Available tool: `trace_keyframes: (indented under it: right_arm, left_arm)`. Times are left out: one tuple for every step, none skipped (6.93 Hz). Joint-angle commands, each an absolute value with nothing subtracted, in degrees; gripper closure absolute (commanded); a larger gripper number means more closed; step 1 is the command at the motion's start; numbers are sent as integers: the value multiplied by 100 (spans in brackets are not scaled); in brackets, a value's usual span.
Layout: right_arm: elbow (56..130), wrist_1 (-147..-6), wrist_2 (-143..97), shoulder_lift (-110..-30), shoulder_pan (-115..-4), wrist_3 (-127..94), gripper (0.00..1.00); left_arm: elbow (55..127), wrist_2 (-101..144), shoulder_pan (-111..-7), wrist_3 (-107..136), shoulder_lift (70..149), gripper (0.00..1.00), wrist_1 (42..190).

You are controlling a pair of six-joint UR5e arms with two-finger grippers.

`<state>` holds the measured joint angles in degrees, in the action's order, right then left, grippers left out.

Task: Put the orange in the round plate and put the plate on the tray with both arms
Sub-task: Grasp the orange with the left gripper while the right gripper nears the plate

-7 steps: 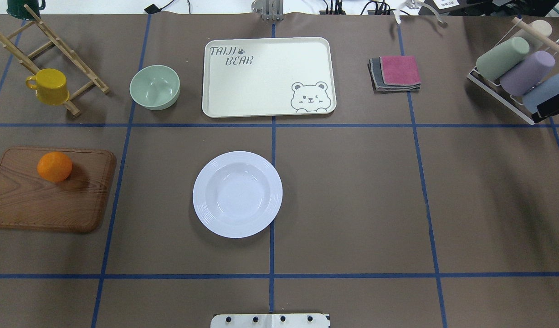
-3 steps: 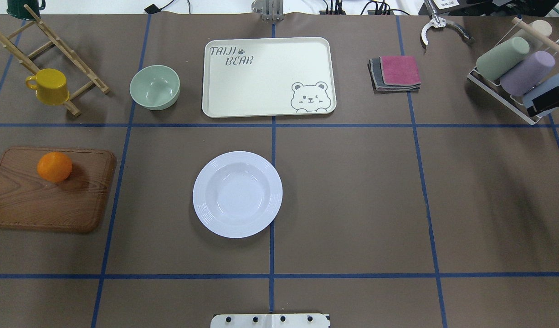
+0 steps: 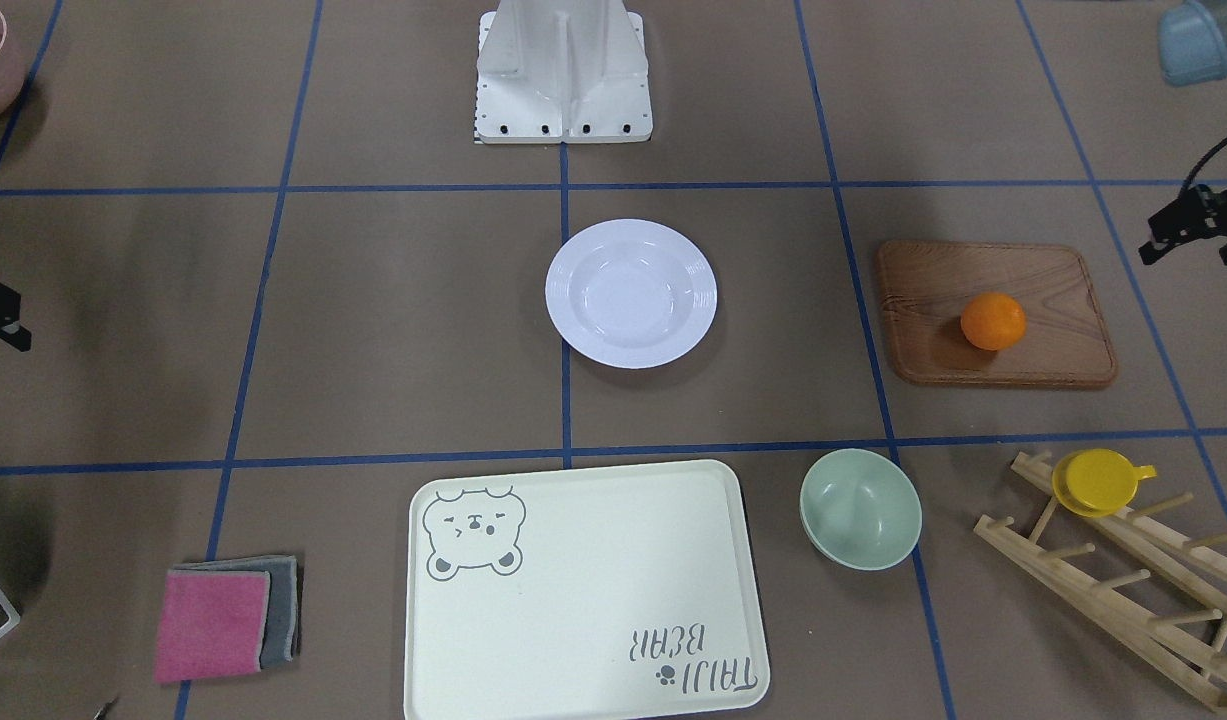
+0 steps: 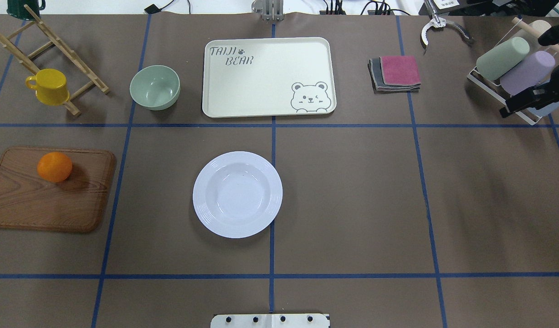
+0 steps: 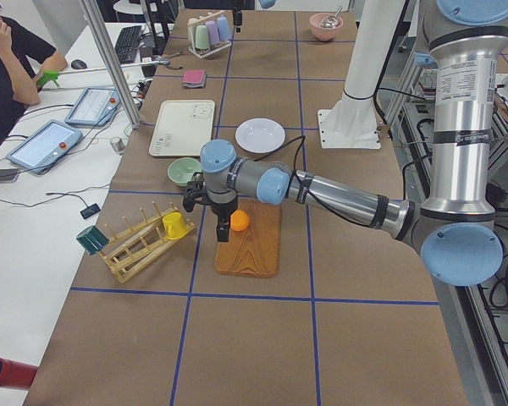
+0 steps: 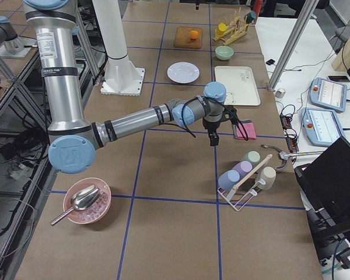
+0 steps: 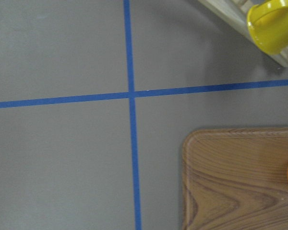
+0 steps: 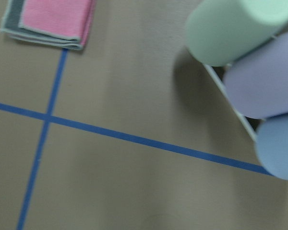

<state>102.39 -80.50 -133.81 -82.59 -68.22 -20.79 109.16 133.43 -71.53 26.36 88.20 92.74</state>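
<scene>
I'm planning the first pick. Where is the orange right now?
In the overhead view the orange sits at far left on the wooden cutting board, left of the round plate.

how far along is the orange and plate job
Nothing is done yet. The orange lies on the wooden board; the round plate and tray are empty and apart. In hand: the left hand hovers near the board. Left: load the plate, then set it on the tray.
</scene>
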Motion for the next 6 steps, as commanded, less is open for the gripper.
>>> trace_keyframes:
  right_arm:
    - [10467,-7832,-13858,-7546,-6156,-4074,0]
    - [10416,-7318,-14182,-7350,-5874,-4870,0]
    - [10215,-6538,-14229,-7278,-5645,-5504,0]
    - [9926,-5643,-14229,-7182,-5503,-6181,0]
    - [9575,-4799,-14238,-7015,-5406,-6762,0]
    - [9380,-4181,-14230,-6866,-5327,-7472,0]
  left_arm:
    - [10943,12863,-5948,4377,8946,0,10085]
    - [10490,12711,-5707,4586,9043,0,10629]
    - [9937,12709,-5704,4623,9044,0,11400]
    - [9697,12709,-5704,4614,9053,0,11730]
    - [9616,12709,-5704,4684,9061,0,11751]
    - [9615,12709,-5695,4780,9105,0,11751]
